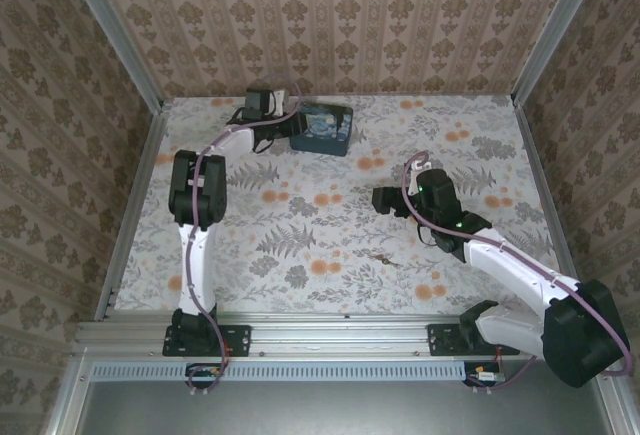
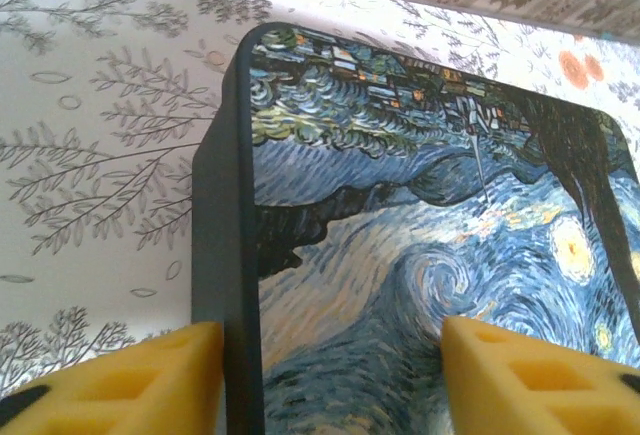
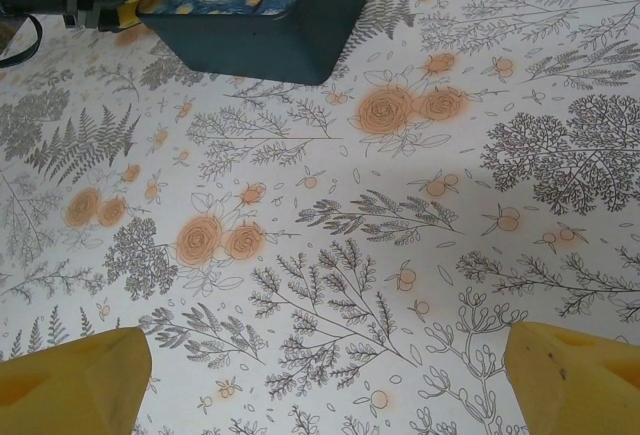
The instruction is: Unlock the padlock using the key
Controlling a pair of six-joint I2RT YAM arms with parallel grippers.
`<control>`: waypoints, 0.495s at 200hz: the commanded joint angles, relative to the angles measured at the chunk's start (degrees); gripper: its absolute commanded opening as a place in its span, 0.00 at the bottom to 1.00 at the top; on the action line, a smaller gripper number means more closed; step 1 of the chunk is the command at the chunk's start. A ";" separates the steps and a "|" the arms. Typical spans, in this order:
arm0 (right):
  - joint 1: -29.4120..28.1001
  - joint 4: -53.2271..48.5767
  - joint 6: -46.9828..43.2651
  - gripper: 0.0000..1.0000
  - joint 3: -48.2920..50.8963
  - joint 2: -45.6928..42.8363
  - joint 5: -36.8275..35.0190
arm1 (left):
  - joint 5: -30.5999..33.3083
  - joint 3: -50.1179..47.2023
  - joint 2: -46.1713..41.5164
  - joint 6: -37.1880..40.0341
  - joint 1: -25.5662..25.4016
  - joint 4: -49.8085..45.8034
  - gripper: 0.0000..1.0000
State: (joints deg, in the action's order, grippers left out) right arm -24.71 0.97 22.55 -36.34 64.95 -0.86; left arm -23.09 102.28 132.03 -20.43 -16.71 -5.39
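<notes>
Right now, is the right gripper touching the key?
Apart. The top external view shows the key lying on the table nearer the arm bases than the right gripper, with a stretch of bare patterned table between them.

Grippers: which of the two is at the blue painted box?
The left gripper: its yellow fingers straddle one side wall of the blue box. The right gripper hovers open over the flowered tablecloth, apart from the box.

A dark, rounded-corner box [image 1: 322, 127] with a swirling blue starry-night painting on its lid sits at the far side of the counter [image 1: 300, 245]. The counter has a white floral cloth with orange blossoms. Patterned beige wallpaper [image 1: 340, 25] surrounds it.
</notes>
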 commanded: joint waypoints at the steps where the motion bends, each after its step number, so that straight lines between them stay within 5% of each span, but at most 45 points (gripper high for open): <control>1: -0.34 -2.08 0.47 0.93 -1.85 -0.08 -0.63 | 3.34 -3.20 -0.73 1.67 -1.28 -6.76 0.48; 99: -0.36 -3.88 1.67 0.94 -2.37 0.71 -2.01 | 1.42 -29.42 -16.27 3.75 -8.44 -4.59 0.43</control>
State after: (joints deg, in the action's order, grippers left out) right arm -24.71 -1.89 22.96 -36.67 64.95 -1.23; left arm -21.30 81.36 117.71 -19.27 -21.82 -2.79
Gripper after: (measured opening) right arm 0.936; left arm 0.427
